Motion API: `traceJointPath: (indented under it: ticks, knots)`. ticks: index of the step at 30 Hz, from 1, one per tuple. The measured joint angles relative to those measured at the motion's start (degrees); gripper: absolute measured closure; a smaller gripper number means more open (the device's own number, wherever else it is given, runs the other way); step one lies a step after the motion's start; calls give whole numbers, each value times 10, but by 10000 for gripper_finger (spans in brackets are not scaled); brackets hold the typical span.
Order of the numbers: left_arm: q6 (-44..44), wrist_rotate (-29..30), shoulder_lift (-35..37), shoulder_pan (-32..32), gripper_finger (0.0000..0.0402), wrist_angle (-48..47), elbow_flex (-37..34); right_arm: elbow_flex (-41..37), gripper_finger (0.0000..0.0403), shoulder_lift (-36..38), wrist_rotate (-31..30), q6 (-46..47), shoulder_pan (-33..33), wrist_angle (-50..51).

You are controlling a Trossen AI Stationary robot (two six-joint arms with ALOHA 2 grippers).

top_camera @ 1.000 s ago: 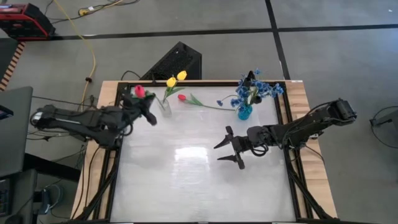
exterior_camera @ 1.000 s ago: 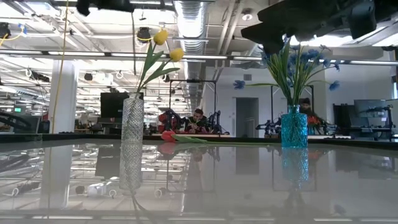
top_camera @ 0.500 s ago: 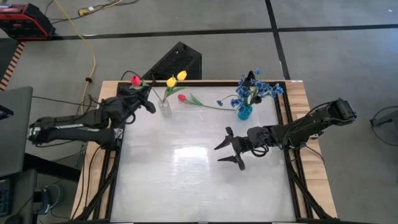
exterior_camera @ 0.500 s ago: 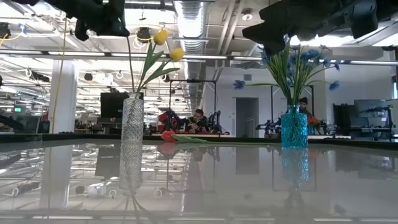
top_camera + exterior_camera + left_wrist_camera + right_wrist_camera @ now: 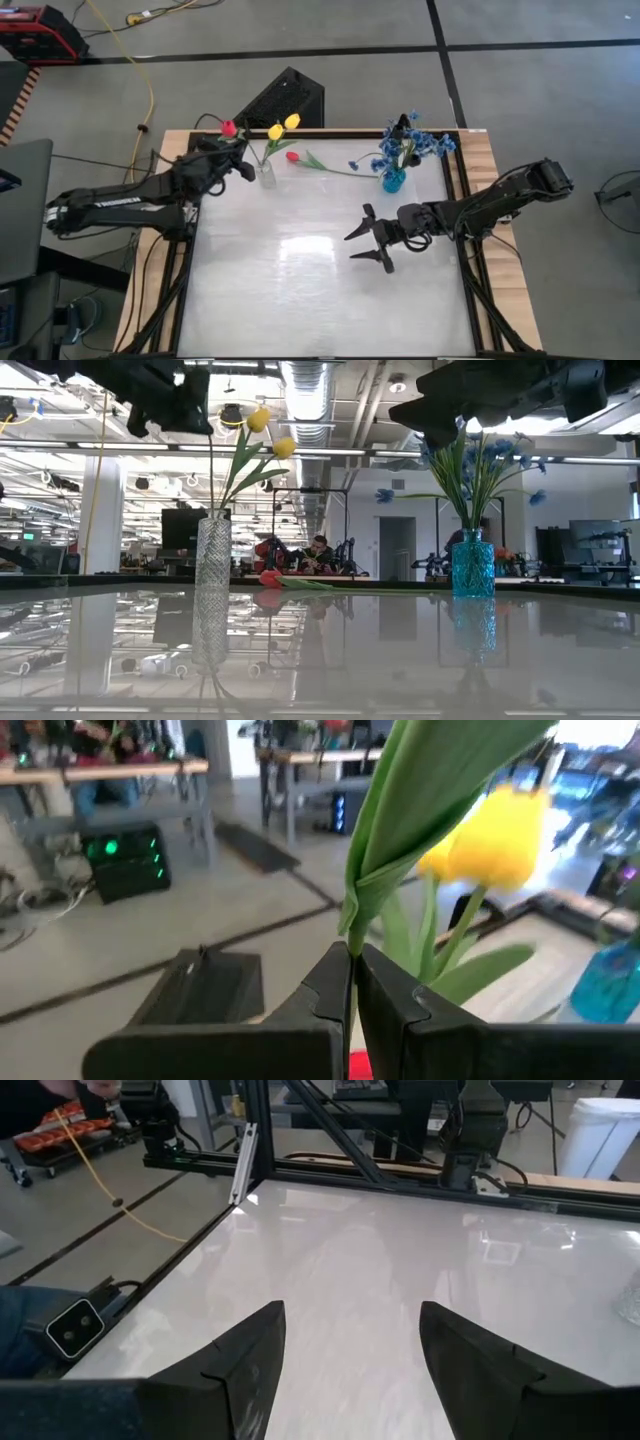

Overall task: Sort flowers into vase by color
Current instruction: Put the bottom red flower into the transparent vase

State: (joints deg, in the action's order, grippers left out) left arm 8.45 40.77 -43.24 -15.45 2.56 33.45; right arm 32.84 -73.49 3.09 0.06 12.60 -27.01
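High view: left arm stretched toward far-left counter corner, left claw pinching red tulip stem just beside clear vase with yellow tulips; right arm low, right claw spread mid-counter

Left wrist view: fingers pressed together on green stem

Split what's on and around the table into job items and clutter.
Job: red tulip in left gripper; clear vase with yellow tulips; blue vase; red tulip lying on table.
Clutter: black box; yellow cable.
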Motion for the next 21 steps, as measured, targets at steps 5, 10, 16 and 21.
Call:
traceJointPath:
  ticks: [5,10,16,21]
  knots:
    - [48,0,-55,-17,402,-14,0,-1,144,0,0,-4,0,1]
    - [79,-1,-112,-27,390,-16,0,-1,144,0,0,2,1,14]
    - [117,-27,-139,-30,343,-19,0,-2,144,0,0,9,1,46]
    - [123,-68,-134,-30,301,-60,0,-2,144,0,-1,8,0,56]
